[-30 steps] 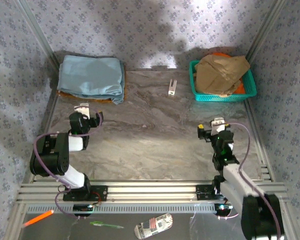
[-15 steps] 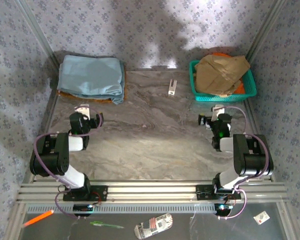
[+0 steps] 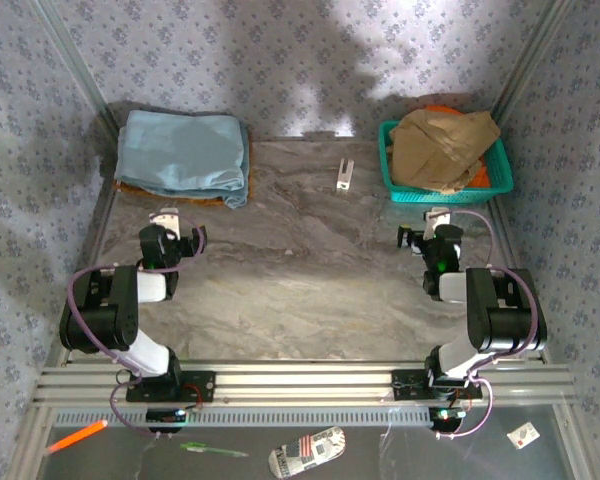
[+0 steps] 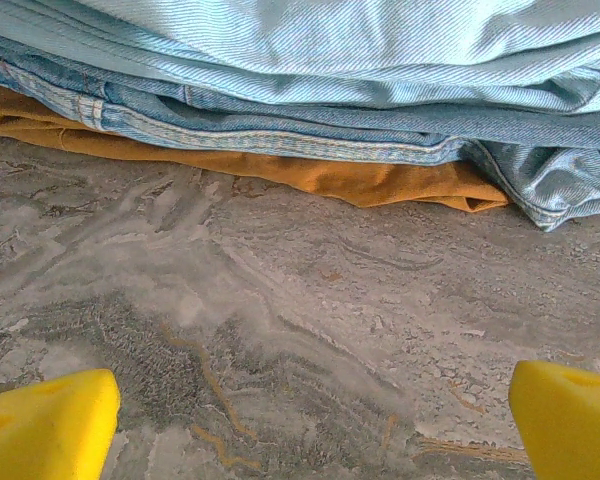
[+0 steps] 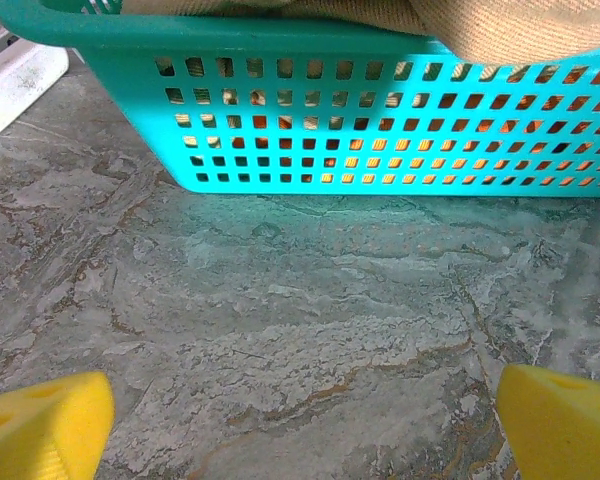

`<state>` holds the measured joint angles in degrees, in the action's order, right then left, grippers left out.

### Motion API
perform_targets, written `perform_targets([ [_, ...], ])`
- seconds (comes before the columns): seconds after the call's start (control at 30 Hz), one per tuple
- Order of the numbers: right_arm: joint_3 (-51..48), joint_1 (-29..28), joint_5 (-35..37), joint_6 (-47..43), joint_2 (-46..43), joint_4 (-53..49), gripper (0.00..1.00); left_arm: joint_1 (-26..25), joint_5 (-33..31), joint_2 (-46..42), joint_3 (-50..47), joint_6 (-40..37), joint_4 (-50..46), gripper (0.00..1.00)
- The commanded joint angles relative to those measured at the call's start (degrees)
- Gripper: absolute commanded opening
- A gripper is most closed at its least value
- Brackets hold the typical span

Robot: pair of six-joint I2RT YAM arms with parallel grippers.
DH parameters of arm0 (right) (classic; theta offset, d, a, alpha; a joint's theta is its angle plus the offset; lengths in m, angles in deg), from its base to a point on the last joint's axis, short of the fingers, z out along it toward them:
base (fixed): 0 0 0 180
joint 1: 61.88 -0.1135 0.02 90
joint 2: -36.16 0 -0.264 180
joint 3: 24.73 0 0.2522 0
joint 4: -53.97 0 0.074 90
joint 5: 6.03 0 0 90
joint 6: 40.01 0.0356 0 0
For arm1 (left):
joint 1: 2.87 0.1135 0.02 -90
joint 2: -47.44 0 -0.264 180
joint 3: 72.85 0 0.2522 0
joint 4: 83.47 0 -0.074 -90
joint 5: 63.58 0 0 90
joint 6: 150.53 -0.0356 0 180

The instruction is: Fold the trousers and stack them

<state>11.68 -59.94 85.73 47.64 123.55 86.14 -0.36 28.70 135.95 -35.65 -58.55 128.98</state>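
While both arms sit folded low, the left hand (image 3: 180, 228) and right hand (image 3: 425, 230) hold their fingers apart.

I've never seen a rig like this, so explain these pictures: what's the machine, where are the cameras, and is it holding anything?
Two robot arms stand at a table's near edge. The top picture looks down on them: left gripper, right gripper. The other two come from wrist cameras; the yellow tips are fingers. The left one faces pale trousers stacked on denim and a tan garment. The right one faces a teal basket of brown cloth. Both grippers are open, holding nothing.
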Motion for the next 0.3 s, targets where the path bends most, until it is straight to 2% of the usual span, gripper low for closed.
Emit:
perform_targets([
  [0.0, 0.06, -0.44, 1.05, 0.86, -0.21, -0.19, 1.0, -0.17, 0.22, -0.37, 0.5, -0.7, 0.2, 1.0],
  [0.27, -0.01, -0.35, 1.01, 0.86, -0.37, -0.12, 1.0, -0.46, -1.04, -0.44, 0.41, -0.58, 0.28, 1.0],
])
